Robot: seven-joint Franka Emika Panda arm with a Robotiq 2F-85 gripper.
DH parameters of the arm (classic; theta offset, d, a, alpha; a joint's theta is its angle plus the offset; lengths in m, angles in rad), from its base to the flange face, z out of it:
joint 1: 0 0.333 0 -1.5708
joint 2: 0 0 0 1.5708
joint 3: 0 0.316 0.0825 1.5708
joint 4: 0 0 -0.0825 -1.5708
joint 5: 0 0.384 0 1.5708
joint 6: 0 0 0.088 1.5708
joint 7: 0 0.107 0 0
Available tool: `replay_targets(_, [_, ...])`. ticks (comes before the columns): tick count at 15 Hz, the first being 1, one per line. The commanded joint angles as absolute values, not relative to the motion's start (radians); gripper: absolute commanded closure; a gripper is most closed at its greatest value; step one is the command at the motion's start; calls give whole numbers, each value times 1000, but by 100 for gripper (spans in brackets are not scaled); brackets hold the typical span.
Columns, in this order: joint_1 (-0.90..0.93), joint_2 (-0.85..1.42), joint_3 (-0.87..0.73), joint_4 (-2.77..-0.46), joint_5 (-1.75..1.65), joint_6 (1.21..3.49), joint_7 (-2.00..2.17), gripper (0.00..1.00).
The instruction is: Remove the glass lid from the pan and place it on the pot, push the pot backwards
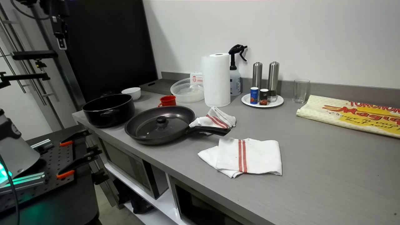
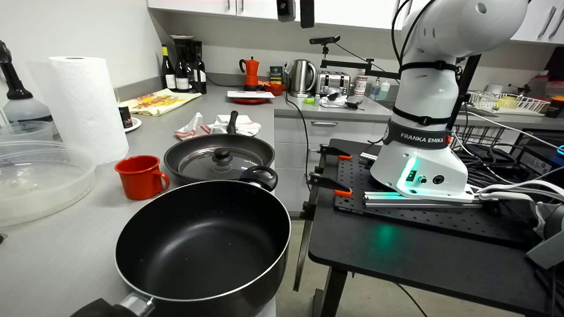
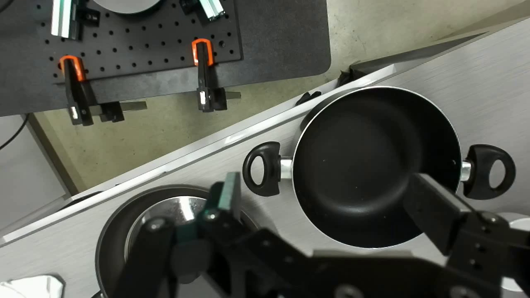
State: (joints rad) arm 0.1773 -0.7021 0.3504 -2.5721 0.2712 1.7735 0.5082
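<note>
lid [image 2: 220, 161], round, clear, faintly shiny and black-knobbed, sits in the pan [image 1: 170, 111], the gripper [image 3: 324, 186] spread wide, empty.

Over the deep, round black pot [image 2: 205, 246], the air is open. The wide, shallow black frying pan [image 2: 220, 141] crowds it closely; contact is hard to tell. Bare grey counter [image 1: 146, 103] leaves passage between the pot and the small red cup [image 1: 168, 100]. A round white bowl [image 1: 132, 93] blocks another side.
</note>
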Motion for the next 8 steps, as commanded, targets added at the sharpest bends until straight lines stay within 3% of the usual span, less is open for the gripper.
replay_targets(1, [150,-660,335,-2557,241,1767,488,0])
replay_targets(8, [91,-556,283,-2540,161,1804,441,0])
